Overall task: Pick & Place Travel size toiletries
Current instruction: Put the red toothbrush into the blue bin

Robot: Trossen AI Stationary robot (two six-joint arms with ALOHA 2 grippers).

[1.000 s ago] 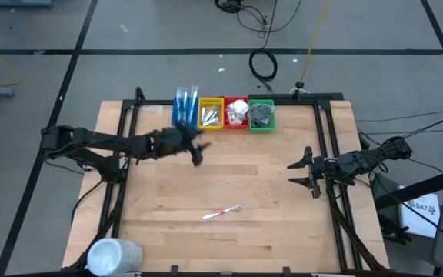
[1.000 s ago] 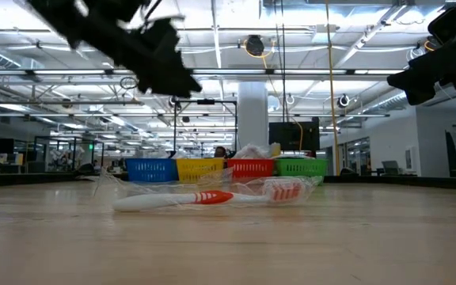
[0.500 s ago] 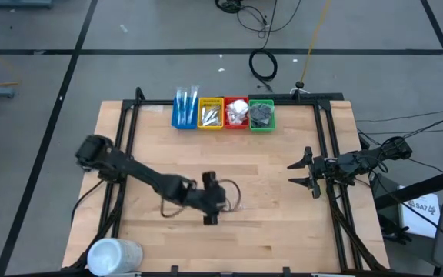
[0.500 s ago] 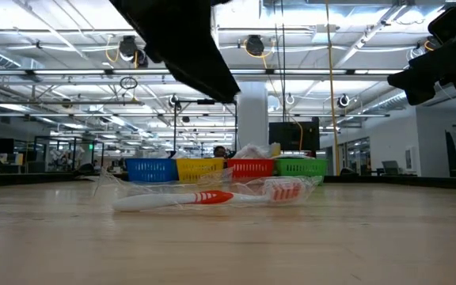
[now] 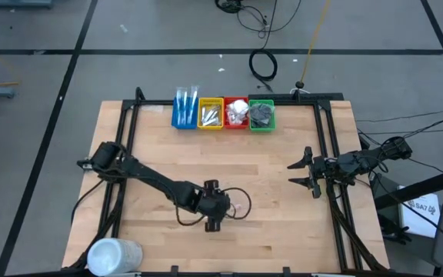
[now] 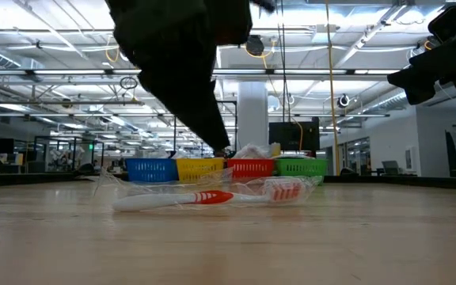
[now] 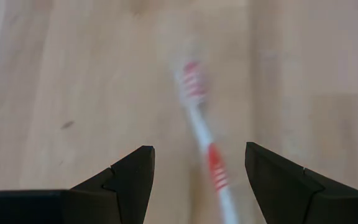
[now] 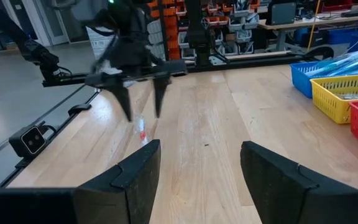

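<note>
Left wrist view: left end effector wide open, empty; wrapped toothbrush on table between fingers.

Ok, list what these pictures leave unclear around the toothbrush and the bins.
- Toothbrush: in the high view the left gripper covers most of it; motion blur smears it in the left wrist view.
- Bin contents: too small in the high view; bin walls hide them in the low view.
- Right gripper: waits, open, at the table's right edge.

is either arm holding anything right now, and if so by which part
Nothing is held. The left gripper hangs open above the red and white toothbrush on the table, jaws not closed on it. The right gripper waits open and empty at the table's right side.
</note>
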